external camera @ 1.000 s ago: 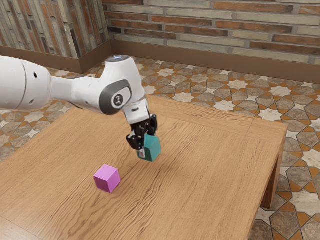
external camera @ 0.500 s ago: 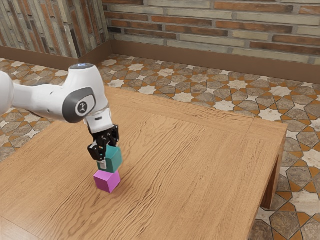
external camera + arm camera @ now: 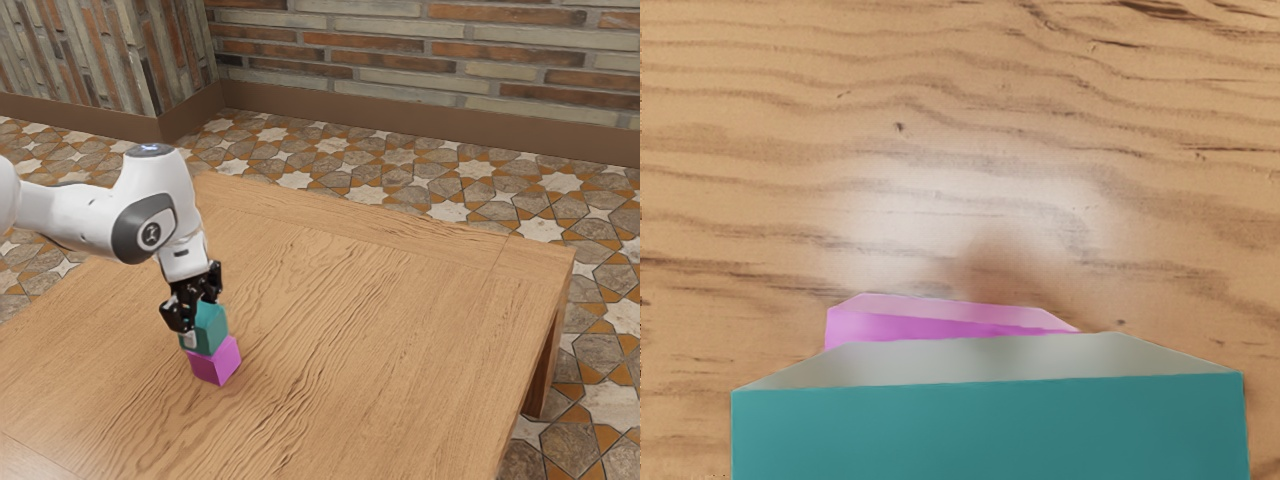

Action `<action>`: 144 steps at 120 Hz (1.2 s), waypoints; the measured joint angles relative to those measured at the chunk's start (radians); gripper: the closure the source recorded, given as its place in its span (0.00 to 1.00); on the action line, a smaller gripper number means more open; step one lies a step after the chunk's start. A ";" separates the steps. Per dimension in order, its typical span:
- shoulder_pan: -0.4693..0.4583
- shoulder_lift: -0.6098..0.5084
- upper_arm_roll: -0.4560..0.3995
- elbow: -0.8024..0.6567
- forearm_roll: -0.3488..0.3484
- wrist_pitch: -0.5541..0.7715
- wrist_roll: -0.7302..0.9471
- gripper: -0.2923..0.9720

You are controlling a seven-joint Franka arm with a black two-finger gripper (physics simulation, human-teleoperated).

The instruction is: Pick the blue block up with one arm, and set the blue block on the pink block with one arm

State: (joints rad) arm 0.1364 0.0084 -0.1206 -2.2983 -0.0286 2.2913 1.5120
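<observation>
Overall light: bright, even light is filling the exterior view, with no corner going dark.
Shading: the arm (image 3: 100,215) is showing gentle grey on its underside.
Glare: in the wrist view a pale sheen is spreading over the surface (image 3: 960,120) beyond the pink block (image 3: 940,322).
Shadow: a soft brown patch is lying inside that sheen.
Top of the blue block (image 3: 990,430): it is catching light and looking washed grey.

Wooden table (image 3: 400,300) on star-patterned tile floor (image 3: 450,190), brick walls (image 3: 420,50) and dark baseboard (image 3: 430,114) behind

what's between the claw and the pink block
The blue block: the claw grips it and it sits right on the pink block, seen in the exterior view.
</observation>
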 joint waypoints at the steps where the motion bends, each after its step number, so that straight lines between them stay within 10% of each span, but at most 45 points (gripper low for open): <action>1: 0.001 0.000 0.000 0.000 0.000 0.000 0.000 0.57; 71: 0.038 0.028 -0.013 0.006 0.004 0.050 0.023 0.56; 118: 0.022 0.029 -0.009 0.011 -0.009 0.035 0.030 0.29; 144: 0.015 -0.289 -0.010 0.143 -0.069 -0.199 0.019 0.25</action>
State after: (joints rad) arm 0.1514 -0.2803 -0.1309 -2.1549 -0.0977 2.0919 1.5309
